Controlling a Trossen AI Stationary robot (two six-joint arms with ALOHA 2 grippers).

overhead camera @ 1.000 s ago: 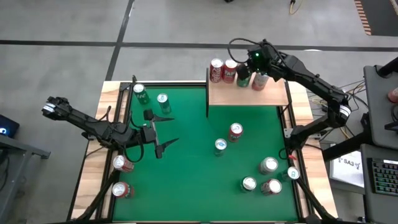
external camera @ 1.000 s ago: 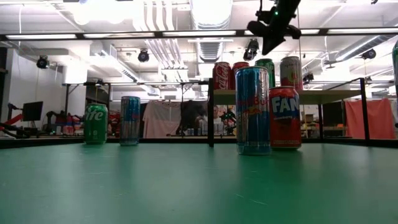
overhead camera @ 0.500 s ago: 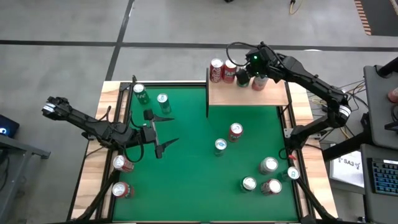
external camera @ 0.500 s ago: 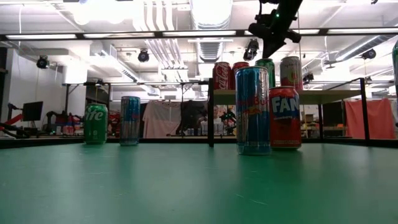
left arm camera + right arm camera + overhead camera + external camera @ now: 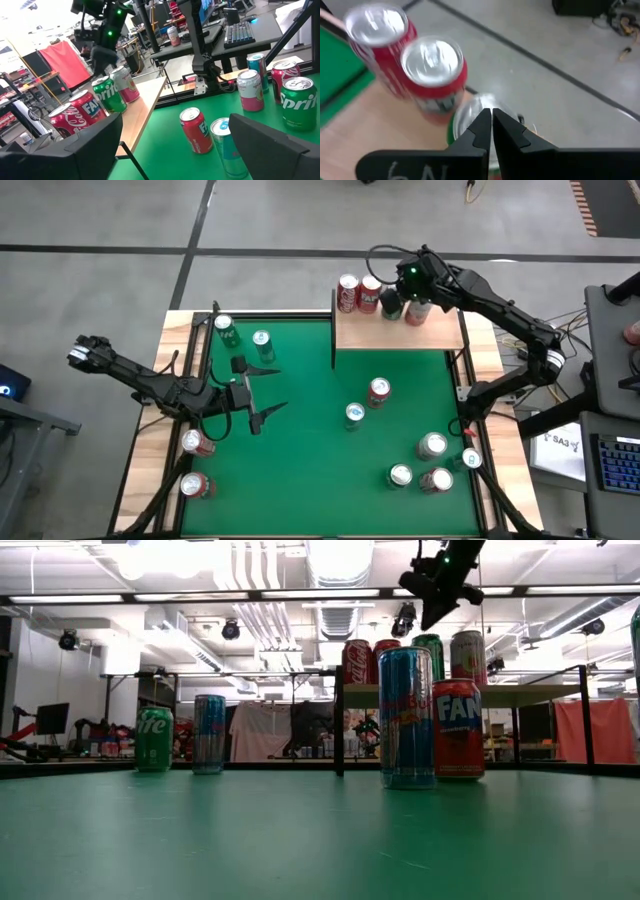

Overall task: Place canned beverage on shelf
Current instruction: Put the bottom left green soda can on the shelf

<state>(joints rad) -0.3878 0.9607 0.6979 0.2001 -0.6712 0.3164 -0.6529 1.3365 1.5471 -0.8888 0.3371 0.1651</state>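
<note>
High view: a green felt table (image 5: pixel 300 470) is shown with a light-wood shelf (image 5: pixel 400 335) set at its far right corner. Four cans are stood in a row along the shelf's far edge: a red Coca-Cola can (image 5: pixel 348 293), a red Fanta can (image 5: pixel 370 295), a green Sprite can (image 5: pixel 390 305) and a pink can (image 5: pixel 418 310). The right gripper (image 5: pixel 405 283) is held above the Sprite can, its fingers (image 5: pixel 492 125) pressed together on nothing and apart from the can's lid. The left gripper (image 5: pixel 262 385) is parked over the table's left part, fingers spread wide and empty. Loose cans listed on the felt: a green can (image 5: pixel 225 330) and a teal can (image 5: pixel 262 342) near the far left corner; a red can (image 5: pixel 378 391) and a blue can (image 5: pixel 354 415) near the middle; four cans (image 5: pixel 432 463) grouped toward the near right corner; two red cans (image 5: pixel 196 465) at the left edge
</note>
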